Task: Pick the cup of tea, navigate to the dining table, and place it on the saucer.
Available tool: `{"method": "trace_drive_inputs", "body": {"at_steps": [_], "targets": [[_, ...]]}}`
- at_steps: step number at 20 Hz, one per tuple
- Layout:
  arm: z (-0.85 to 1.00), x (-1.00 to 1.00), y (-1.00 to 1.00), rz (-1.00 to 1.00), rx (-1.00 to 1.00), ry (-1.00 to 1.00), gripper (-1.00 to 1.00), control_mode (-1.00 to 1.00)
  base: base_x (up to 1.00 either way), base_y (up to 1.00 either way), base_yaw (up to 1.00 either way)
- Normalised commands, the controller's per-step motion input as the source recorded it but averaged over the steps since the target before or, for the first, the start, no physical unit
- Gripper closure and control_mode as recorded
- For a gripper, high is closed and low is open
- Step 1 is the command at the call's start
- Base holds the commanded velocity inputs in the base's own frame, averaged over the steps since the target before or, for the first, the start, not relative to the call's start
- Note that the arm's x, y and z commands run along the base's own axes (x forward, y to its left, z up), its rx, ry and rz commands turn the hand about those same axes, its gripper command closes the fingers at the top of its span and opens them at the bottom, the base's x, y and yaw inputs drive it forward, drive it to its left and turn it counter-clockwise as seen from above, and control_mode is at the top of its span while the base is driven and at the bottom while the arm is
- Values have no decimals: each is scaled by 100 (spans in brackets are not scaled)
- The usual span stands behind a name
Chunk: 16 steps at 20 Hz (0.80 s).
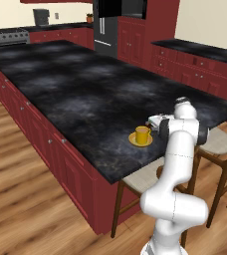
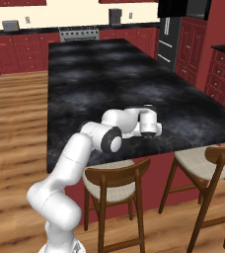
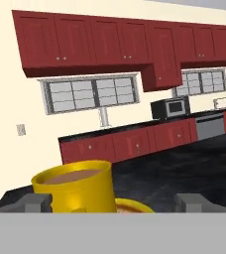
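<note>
arm folded low, hand beside cup

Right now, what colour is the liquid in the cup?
Brownish, inside the yellow cup standing on the saucer. Clearest in the hand view.

A small yellow cup of tea, brown liquid inside, stands upright on a flat yellow saucer near the glossy black tabletop's edge.
</note>
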Motion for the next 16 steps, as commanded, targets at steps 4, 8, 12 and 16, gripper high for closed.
{"method": "trace_drive_inputs", "body": {"at_steps": [4, 8, 12, 16], "targets": [[50, -14, 0, -8, -2, -6, -100, -100, 0, 0, 0], [52, -24, 2, -3, -5, -1, -100, -100, 0, 0, 0], [42, -51, 13, -14, -1, -3, -100, -100, 0, 0, 0], [37, -57, 16, -25, 0, -8, -100, -100, 0, 0, 0]]}}
